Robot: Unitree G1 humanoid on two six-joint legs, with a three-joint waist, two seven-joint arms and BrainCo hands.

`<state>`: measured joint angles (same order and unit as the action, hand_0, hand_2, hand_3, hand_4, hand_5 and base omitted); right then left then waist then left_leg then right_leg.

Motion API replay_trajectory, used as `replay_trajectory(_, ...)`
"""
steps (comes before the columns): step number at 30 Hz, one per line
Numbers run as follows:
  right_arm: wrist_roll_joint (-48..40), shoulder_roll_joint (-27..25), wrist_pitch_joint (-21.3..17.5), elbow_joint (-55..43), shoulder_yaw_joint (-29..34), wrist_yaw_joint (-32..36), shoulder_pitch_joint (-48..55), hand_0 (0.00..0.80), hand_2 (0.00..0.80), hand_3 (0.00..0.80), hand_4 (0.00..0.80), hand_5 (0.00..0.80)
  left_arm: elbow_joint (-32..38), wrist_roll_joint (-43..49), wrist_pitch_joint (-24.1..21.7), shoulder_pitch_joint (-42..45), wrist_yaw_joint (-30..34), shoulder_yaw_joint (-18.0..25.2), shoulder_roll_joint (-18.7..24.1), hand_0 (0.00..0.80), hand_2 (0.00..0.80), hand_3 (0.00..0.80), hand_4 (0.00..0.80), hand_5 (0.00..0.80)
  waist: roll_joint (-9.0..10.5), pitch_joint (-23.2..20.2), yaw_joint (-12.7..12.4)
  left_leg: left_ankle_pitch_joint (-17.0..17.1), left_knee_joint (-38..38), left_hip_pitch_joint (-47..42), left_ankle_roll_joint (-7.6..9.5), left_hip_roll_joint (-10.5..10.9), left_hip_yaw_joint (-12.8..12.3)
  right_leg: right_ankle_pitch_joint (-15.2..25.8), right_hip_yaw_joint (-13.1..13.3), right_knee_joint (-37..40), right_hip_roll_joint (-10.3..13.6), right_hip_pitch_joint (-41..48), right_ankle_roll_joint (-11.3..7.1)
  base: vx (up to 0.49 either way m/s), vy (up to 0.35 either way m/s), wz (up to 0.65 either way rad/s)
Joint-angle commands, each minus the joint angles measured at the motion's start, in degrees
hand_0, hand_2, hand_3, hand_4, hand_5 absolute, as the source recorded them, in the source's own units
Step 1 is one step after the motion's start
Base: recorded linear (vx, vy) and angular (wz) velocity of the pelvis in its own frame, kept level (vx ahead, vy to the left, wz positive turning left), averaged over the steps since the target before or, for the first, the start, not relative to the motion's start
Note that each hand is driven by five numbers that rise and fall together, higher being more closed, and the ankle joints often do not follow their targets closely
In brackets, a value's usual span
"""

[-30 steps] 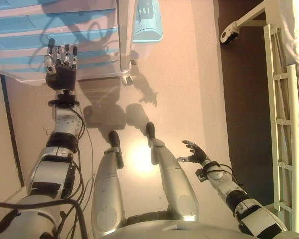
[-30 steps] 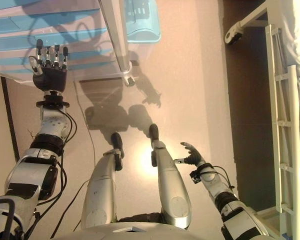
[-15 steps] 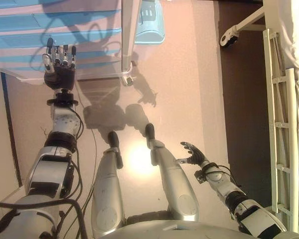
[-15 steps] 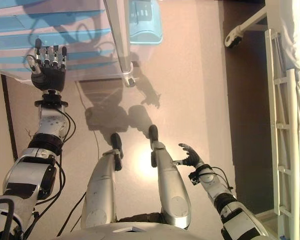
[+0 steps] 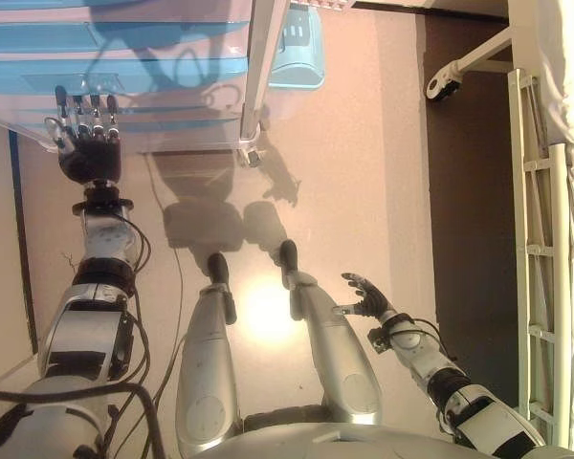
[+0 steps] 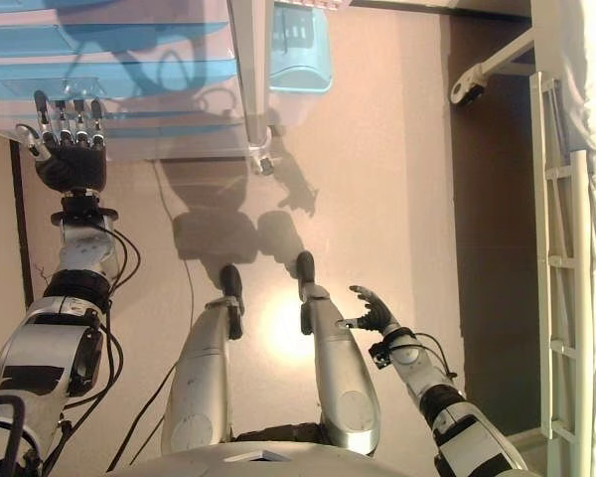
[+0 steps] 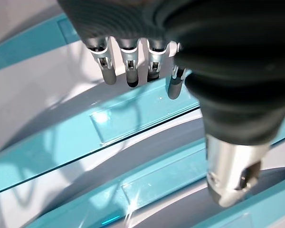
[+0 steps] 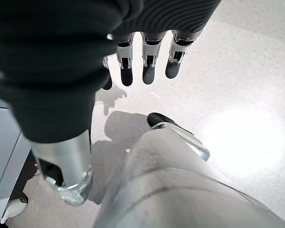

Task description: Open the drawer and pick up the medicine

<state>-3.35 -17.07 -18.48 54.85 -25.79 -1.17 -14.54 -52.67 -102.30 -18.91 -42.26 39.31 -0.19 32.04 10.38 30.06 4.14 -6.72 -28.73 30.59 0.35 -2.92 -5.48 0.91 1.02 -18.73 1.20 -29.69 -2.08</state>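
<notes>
A white drawer unit (image 5: 163, 57) with several light-blue drawer fronts stands on castors at the far left. All drawers look closed. My left hand (image 5: 86, 143) is raised in front of the lower drawers, fingers straight and open, holding nothing; the left wrist view shows its fingers (image 7: 128, 66) close to a blue drawer front (image 7: 133, 118) with a clear handle. My right hand (image 5: 364, 298) hangs low at my right side, open and empty. No medicine shows in any view.
A light-blue bin (image 5: 299, 48) stands behind the unit's right side. A white bed frame (image 5: 540, 220) with a castor (image 5: 442, 84) runs along the right, over a dark floor strip. A castor (image 5: 251, 153) of the unit is near its front corner.
My left hand has moved left along the drawer fronts. The camera has shifted a little. My right hand has hardly moved.
</notes>
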Motion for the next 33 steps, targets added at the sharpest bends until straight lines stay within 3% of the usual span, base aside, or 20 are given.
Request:
replay_trajectory(1, -1.5, -1.21, -0.46, -2.72, -1.94, 0.09, 4.53, 0.0, 0.0, 0.0, 0.0, 0.0, 3.91, -2.43, -6.02, -2.18, 7.27, 4.13, 4.73, 0.0, 0.0, 0.0, 0.0, 0.0, 1.37, -1.27, -2.14, -7.22, -3.07, -0.4, 2.06, 3.87, -1.07, 0.63, -2.06, 4.28, -0.61, 3.78, -1.09, 0.0, 0.0, 0.0)
replay_trajectory(12, -1.21, -1.73, -0.83, -2.66, -2.28, 0.82, 5.76, 0.0, 0.0, 0.0, 0.0, 0.0, 10.22, -2.04, -6.61, -7.86, 9.76, 1.67, 8.52, 0.0, 0.0, 0.0, 0.0, 0.0, 1.73, -1.35, -2.35, -6.92, -2.51, -0.9, 2.14, 4.01, -0.55, 0.86, -2.43, 5.17, -0.79, 5.04, -1.0, 0.0, 0.0, 0.0)
replay_trajectory(13, -1.09, -1.7, -0.98, -2.54, -2.22, 0.79, 5.84, 0.0, 0.0, 0.0, 0.0, 0.0, 11.02, -1.76, -6.35, -8.21, 10.2, 1.43, 8.52, 0.075, 0.075, 0.075, 0.075, 0.075, 1.73, -1.37, -2.4, -6.89, -2.33, -1.03, 2.16, 4.07, -0.5, 0.91, -2.45, 5.38, -0.8, 5.2, -0.97, 0.0, 0.0, 0.0)
replay_trajectory(15, -0.97, -1.77, -1.06, -2.72, -2.17, 0.84, 5.89, 0.0, 0.0, 0.0, 0.0, 0.0, 12.7, -1.23, -6.06, -8.54, 10.81, 0.85, 8.44, 0.439, 0.439, 0.439, 0.439, 0.439, 1.72, -1.36, -2.54, -6.78, -2.16, -0.99, 2.11, 4.17, -0.37, 0.95, -2.52, 5.58, -0.78, 5.33, -0.95, -0.008, -0.008, 0.04)
replay_trajectory(17, -0.76, -1.74, -1.19, -2.76, -2.05, 0.85, 5.93, 0.0, 0.0, 0.0, 0.0, 0.0, 14.18, -0.44, -5.82, -8.33, 11.08, 0.69, 8.1, 0.577, 0.577, 0.577, 0.577, 0.577, 1.64, -1.37, -2.73, -6.58, -1.71, -1.26, 2.01, 4.21, -0.25, 0.88, -2.63, 5.75, -0.8, 5.62, -0.88, -0.013, -0.002, 0.06)
replay_trajectory(18, -0.37, -1.75, -1.06, -3.08, -1.94, 0.76, 5.86, 0.0, 0.0, 0.0, 0.0, 0.0, 15.59, -0.13, -5.55, -8.18, 11.55, 0.7, 7.81, 0.8, 0.8, 0.8, 0.8, 0.8, 1.54, -1.33, -2.91, -6.41, -1.32, -1.47, 1.97, 4.35, -0.15, 0.78, -2.65, 5.91, -0.8, 5.86, -0.79, -0.014, 0.005, 0.05)
replay_trajectory(23, 1.03, -1.78, -1.02, -3.62, -1.68, 0.46, 5.57, 0.0, 0.0, 0.0, 0.0, 0.0, 19.77, 0.03, -4.46, -6.09, 12.46, 1.14, 6.42, 0.8, 0.8, 0.8, 0.8, 0.8, 1.13, -1.32, -3.82, -4.86, 0.55, -2.06, 1.73, 4.87, 0.74, 0.33, -3.02, 5.82, -0.67, 6.42, -0.44, -0.05, 0.007, 0.04)
replay_trajectory(27, 2.33, -1.77, 0.66, -4.88, -0.94, -0.07, 5.73, 0.0, 0.0, 0.0, 0.0, 0.0, 23.63, 1.61, -2.14, 0.63, 12.89, 2.33, 3.04, 0.8, 0.8, 0.8, 0.8, 0.8, -0.17, -1.92, -5.81, -3.14, 3.75, -4.3, 1.4, 5.46, 2.53, -1.88, -4.1, 4.26, -0.46, 7.99, -0.05, -0.055, -0.016, 0.02)
replay_trajectory(33, 6.24, -2.63, 3.07, -5.29, 2.57, -0.13, 6.75, 0.0, 0.0, 0.0, 0.0, 0.0, 26.49, 3.21, 3.67, 19.87, 14.59, 4.65, -7.94, 0.8, 0.8, 0.8, 0.8, 0.8, -4.06, -4.07, -10.19, 0.53, 10.81, -10.86, 0.13, 6.47, 7.41, -6.25, -7.17, 2.4, 1.13, 13.77, 0.73, -0.015, -0.077, 0.41)
